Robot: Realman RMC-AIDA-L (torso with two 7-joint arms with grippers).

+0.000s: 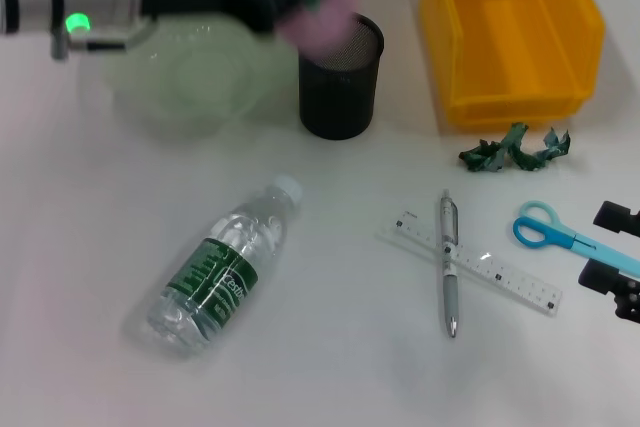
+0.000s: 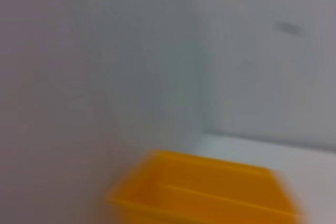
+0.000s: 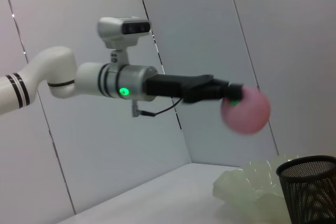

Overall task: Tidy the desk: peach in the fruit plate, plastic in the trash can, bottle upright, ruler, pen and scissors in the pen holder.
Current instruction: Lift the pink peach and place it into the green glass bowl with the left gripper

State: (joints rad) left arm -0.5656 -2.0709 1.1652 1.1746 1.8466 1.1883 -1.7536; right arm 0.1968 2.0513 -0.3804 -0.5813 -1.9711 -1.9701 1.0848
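Your left tool [image 3: 231, 94] is closed on the round pink peach [image 3: 245, 109] and holds it in the air, well above the desk. In the head view the peach [image 1: 322, 9] shows over the gap between the pale green translucent fruit plate [image 1: 185, 72] and the black mesh pen holder [image 1: 340, 77], which stand just beside each other. So the step in hand looks like carrying the peach to the plate. To do it well, bring the peach back over the middle of the plate, away from the pen holder's rim, then lower it close to the plate's floor before you let go, since a round fruit dropped from height may roll or bounce out. Open only when the peach rests. Your right tool [image 1: 618, 265] sits low at the desk's right edge, just beside the blue-handled scissors [image 1: 560, 235]; it is wide open. Still waiting on the white desk [image 1: 80, 247] are the clear plastic bottle [image 1: 225, 269] lying on its side, the grey pen [image 1: 449, 262] lying across the clear ruler [image 1: 480, 265], and the crumpled green plastic [image 1: 512, 149] in front of the yellow bin [image 1: 510, 32].
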